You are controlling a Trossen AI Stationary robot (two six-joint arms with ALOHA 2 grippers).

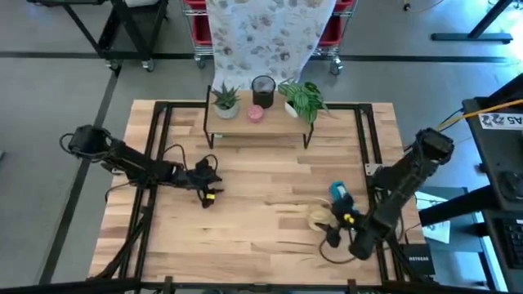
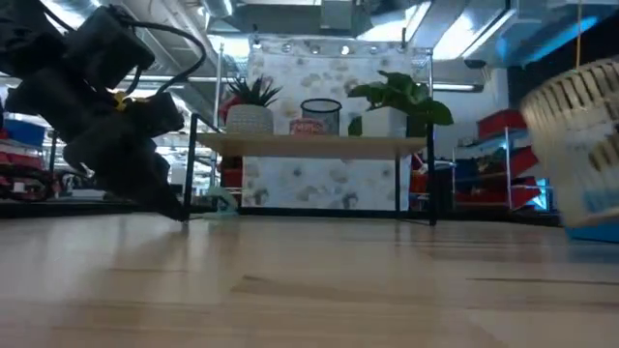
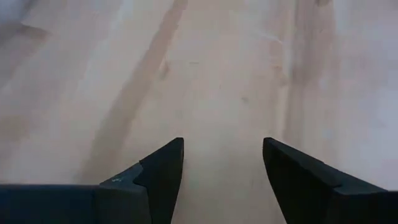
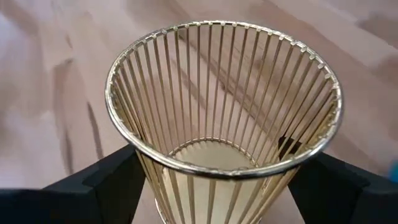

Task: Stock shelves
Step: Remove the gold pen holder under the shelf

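My right claw (image 4: 214,180) grips a gold wire cup (image 4: 224,118) (fingers either side); my left claw (image 3: 224,180) gapes empty over the wooden surface (image 3: 205,74).

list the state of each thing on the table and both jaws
shelves: top holds two plants, mesh cup, pink item
gold wire basket: empty, between right gripper's jaws
blue item: on table beside the basket
left gripper: open, empty, over bare table
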